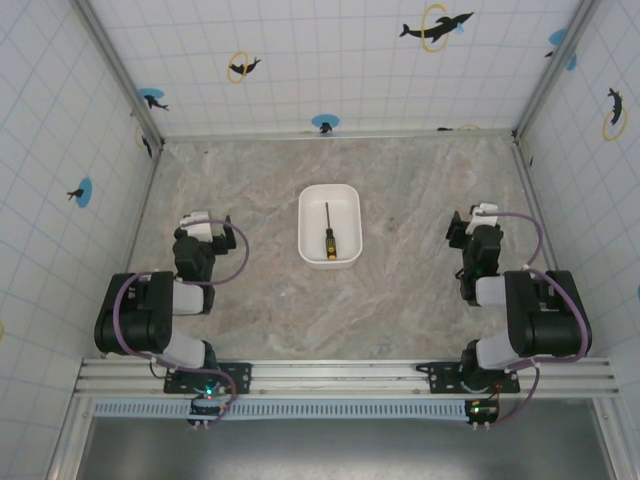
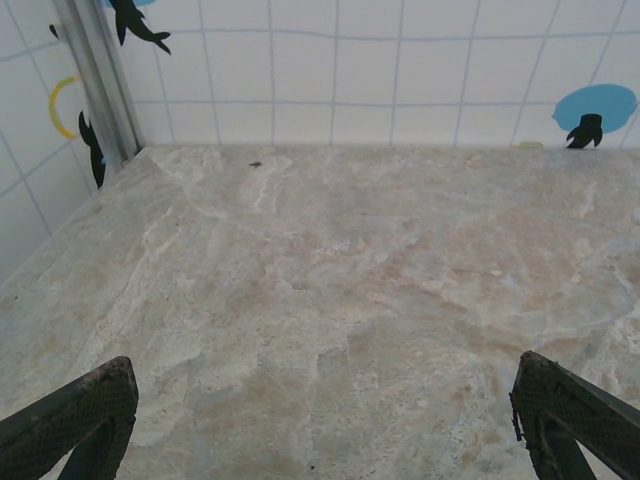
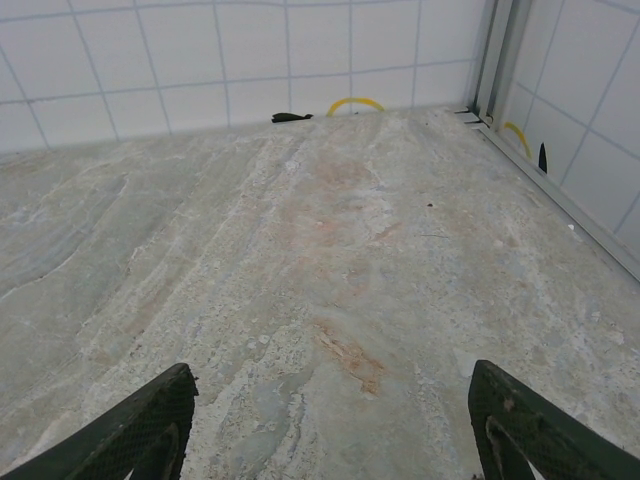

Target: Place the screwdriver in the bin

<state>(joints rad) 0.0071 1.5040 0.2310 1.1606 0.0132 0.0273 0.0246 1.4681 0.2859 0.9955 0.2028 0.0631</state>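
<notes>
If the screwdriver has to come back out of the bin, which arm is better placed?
Left, marginally. The screwdriver lies in the bin mid-table. The left arm sits slightly nearer it than the right arm. Both jaws are open and empty.

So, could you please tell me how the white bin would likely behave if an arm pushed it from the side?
The bin looks like thin, shallow plastic, so it is probably light and would slide on the smooth table rather than tip. The screwdriver lying loose inside would probably roll or rattle against a wall.
</notes>
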